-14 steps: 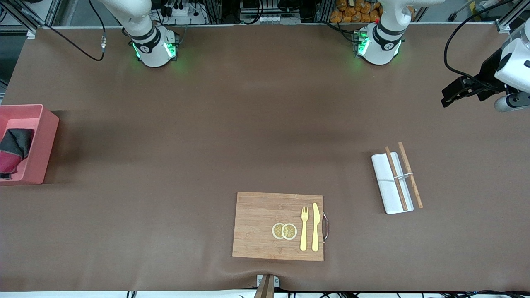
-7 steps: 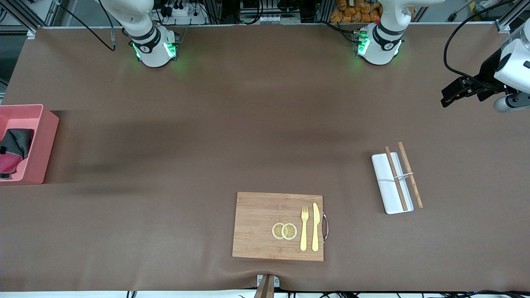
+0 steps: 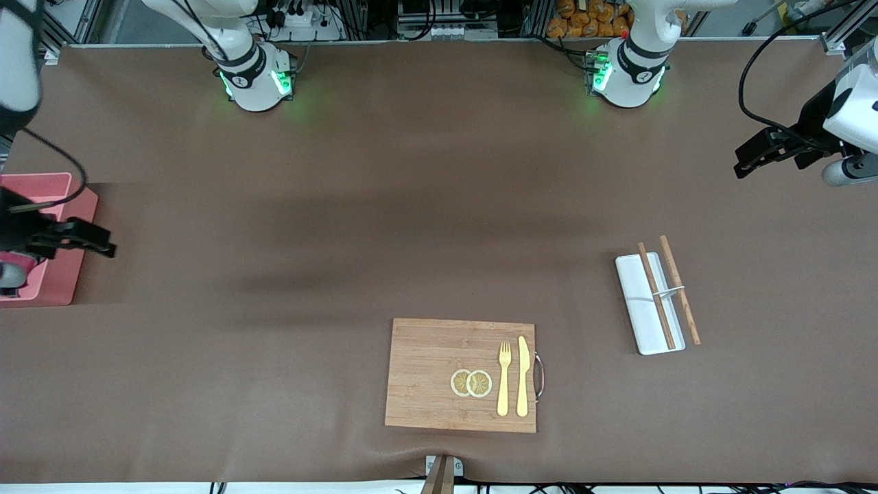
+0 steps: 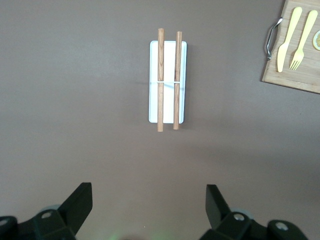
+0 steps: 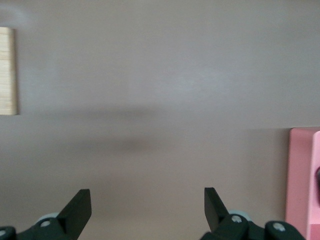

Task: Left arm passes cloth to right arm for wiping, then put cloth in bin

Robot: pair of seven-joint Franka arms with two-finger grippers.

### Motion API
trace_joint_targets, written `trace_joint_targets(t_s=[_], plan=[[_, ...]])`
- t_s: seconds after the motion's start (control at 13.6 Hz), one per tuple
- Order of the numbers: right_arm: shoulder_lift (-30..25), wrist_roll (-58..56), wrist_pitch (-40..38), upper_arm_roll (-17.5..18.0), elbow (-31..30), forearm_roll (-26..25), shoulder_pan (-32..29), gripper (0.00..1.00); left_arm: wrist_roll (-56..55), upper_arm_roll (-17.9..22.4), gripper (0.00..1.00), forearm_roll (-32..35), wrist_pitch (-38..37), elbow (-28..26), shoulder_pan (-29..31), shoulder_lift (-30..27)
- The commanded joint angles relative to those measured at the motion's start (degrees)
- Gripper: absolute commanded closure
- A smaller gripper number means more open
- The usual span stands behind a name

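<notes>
The pink bin [image 3: 42, 181] stands at the right arm's end of the table; its wall also shows in the right wrist view [image 5: 302, 180]. My right gripper [image 3: 68, 237] hangs high over the table beside the bin, open and empty [image 5: 147, 202]. The cloth lies in the bin, partly hidden behind the right hand in the front view; only a dark sliver shows in the right wrist view [image 5: 318, 186]. My left gripper [image 3: 761, 154] waits up in the air at the left arm's end of the table, open and empty [image 4: 149, 200].
A white tray [image 3: 634, 309] with two chopsticks [image 3: 679, 288] lies toward the left arm's end, also in the left wrist view [image 4: 168, 50]. A wooden board [image 3: 425, 374] with fork, knife and two lemon slices lies near the front edge.
The right arm has come into view and now hangs beside the bin, partly hiding the cloth that lay open to view in it. The left arm has barely moved.
</notes>
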Motion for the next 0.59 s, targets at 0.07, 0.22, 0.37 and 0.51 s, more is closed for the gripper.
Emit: trace_joint_targets(t_s=[0.07,0.22,0.37,0.51], plan=[[-5.41,6.62,-0.69,-1.03,-4.19,1.84,4.1,0.0,0.94,-0.3,0.0,0.39,0.46,-0.69,0.35,-1.11],[-8.14,6.28,-1.22,-1.38,-6.2,0.97,3.75,0.0,0.94,-0.39,0.0,0.39,0.54,-0.69,0.35,-1.11],[-12.17,4.88,0.26,-1.38,-10.68,0.09,2.36,0.0,0.94,-0.57,0.0,0.39,0.46,-0.69,0.27,-1.2],[-15.69,3.38,1.85,-1.29,-14.02,0.17,0.25,0.0,0.94,-0.65,0.0,0.39,0.46,-0.69,0.27,-1.2]])
